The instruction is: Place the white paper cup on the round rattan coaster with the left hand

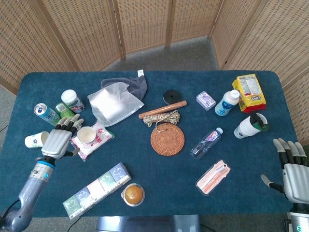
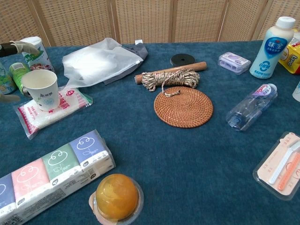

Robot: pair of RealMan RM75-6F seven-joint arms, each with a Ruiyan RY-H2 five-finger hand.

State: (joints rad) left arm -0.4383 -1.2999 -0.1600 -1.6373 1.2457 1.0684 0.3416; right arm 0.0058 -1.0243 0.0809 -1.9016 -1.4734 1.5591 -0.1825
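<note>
A white paper cup (image 1: 87, 134) stands upright on a pink-and-white packet (image 1: 99, 140), left of the middle; the chest view shows the cup (image 2: 41, 89) with its mouth up. The round rattan coaster (image 1: 167, 138) lies bare at the table's middle, below a coil of rope (image 1: 161, 117). My left hand (image 1: 59, 141) hovers just left of the cup, fingers spread and pointing away from me, holding nothing. In the chest view only its fingers (image 2: 15, 46) show at the left edge. My right hand (image 1: 291, 166) is open at the near right edge.
A second white cup (image 1: 36, 140) lies on its side left of my left hand. Two cans (image 1: 67, 116) and a small jar (image 1: 72, 100) are behind it. A tissue pack (image 1: 96, 189) and a jelly cup (image 1: 133, 194) lie near the front edge. A bottle (image 1: 206, 142) lies right of the coaster.
</note>
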